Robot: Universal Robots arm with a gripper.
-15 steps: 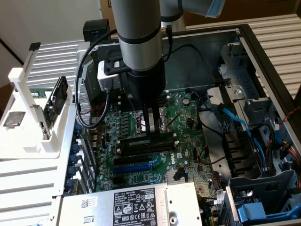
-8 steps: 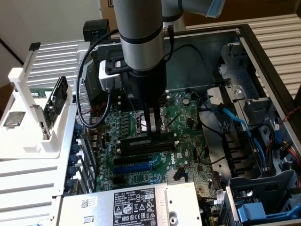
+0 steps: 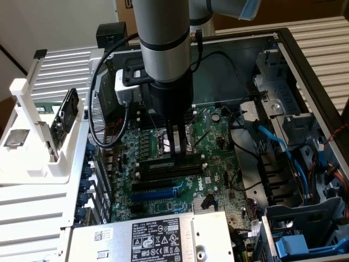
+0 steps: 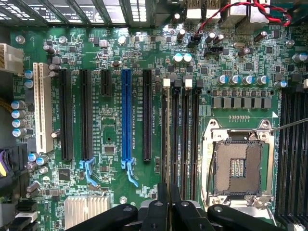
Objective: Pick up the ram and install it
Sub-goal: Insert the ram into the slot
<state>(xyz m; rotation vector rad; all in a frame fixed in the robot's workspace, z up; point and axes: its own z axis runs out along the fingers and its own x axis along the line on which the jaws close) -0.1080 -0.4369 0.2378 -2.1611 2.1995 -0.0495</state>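
Two dark fingers (image 4: 162, 211) of the gripper (image 3: 175, 150) stand pressed almost together, and between them they appear to pinch the top edge of the ram (image 3: 166, 164) at about its middle. The stick stands on edge, lying along the bank of black memory slots (image 4: 185, 134), between the open processor socket (image 4: 239, 168) and the blue expansion slot (image 4: 126, 115). Whether it is seated home or only resting in the mouth of a slot, I cannot tell.

My judgement is that the ram is light and stiff along its length, but thin and brittle (a circuit board with chips soldered to its faces will not forgive bending or twisting). The flat faces offer little friction, so a pinch across the thickness near mid-length, high on the upper edge, seems the safest hold. That leaves the contact edge free and keeps the stick from tilting towards one end. The slots around it leave little room for sideways drift.
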